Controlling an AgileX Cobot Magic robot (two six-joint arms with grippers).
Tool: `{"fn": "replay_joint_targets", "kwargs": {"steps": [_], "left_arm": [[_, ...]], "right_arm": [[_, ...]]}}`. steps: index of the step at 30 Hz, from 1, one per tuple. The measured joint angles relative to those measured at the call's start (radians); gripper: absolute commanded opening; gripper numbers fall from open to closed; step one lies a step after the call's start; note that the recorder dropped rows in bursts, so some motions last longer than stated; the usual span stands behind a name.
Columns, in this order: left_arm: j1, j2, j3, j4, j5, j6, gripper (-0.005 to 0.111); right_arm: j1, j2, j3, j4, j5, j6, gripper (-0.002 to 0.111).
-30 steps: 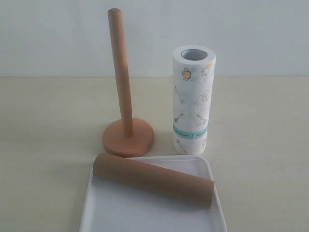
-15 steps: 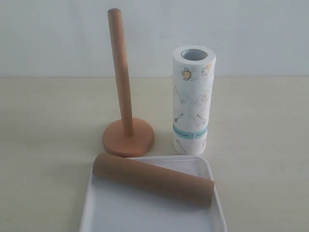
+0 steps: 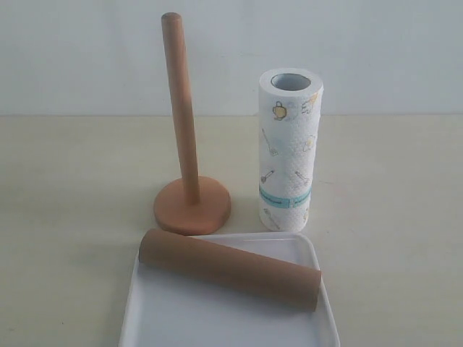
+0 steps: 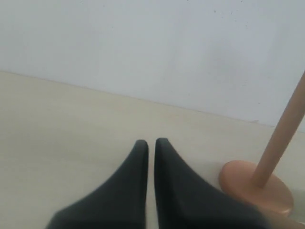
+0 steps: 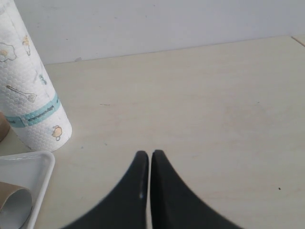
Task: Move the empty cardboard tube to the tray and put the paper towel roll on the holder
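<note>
Exterior view cuts off the near edge of the tray, and the empty cardboard tube lying slantwise in it hides part of its floor. The paper towel roll stands upright on the table, just beside the holder. My left gripper and right gripper both have their jaws together, holding nothing

Left claw and right claw being shown
Each is being seen as two smooth matte-black fingers, broad-based and tapering to rounded tips.
</note>
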Motion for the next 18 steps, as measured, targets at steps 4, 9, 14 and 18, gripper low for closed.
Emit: {"fn": "replay_joint_targets", "kwargs": {"steps": [4, 9, 14, 18], "left_arm": [[0.0, 0.0, 0.0, 0.004, 0.017, 0.025, 0.004], [0.0, 0.0, 0.001, 0.07, 0.128, 0.135, 0.004], [0.0, 0.0, 0.001, 0.093, 0.167, 0.158, 0.004], [0.0, 0.0, 0.001, 0.095, 0.17, 0.158, 0.004]], "right_arm": [[0.0, 0.0, 0.0, 0.0, 0.0, 0.0, 0.001], [0.0, 0.0, 0.0, 0.0, 0.0, 0.0, 0.001], [0.0, 0.0, 0.0, 0.0, 0.0, 0.0, 0.001], [0.0, 0.0, 0.0, 0.0, 0.0, 0.0, 0.001]]}}
